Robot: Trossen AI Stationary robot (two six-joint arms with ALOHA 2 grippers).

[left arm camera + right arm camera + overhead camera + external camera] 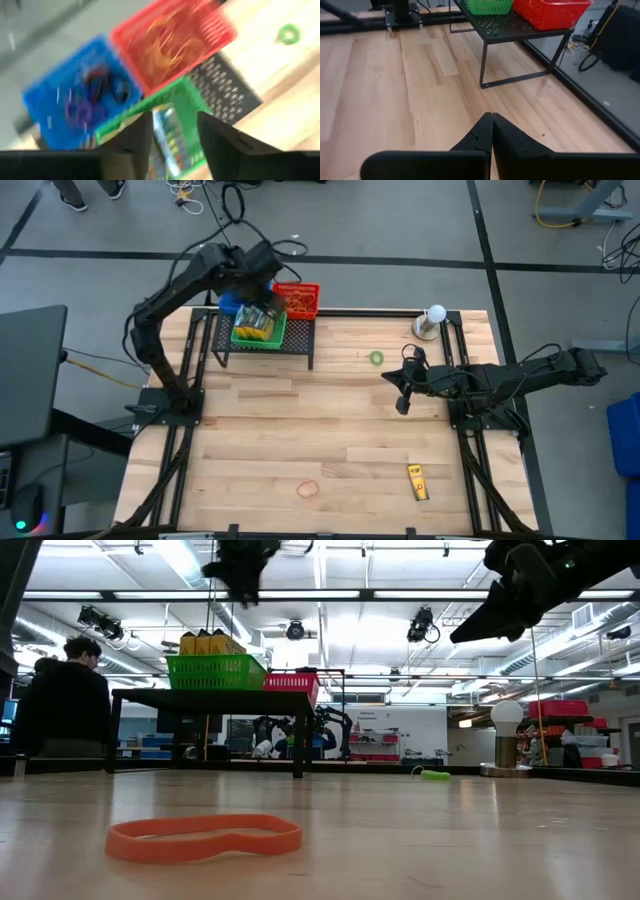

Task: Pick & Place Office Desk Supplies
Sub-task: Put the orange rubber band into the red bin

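My left gripper (256, 312) (172, 120) is open and hovers above the green basket (258, 332) (215, 670). Yellow crayon boxes (205, 642) (167, 137) stand in this basket, clear of the fingers. The red basket (172, 42) holds orange rubber bands, and the blue basket (80, 100) holds dark and purple ones. All three baskets sit on a black rack (262, 350). My right gripper (403, 388) (492, 131) is shut, raised over the table's right half. On the table lie a green band (376, 358), an orange band (308, 489) (205, 837) and a yellow crayon box (417, 481).
A white ball on a round base (432, 320) (506, 735) stands at the far right corner. The black rack's legs (483, 65) stand on the far left part of the wood table. A person (65, 700) sits beyond the table in the room.
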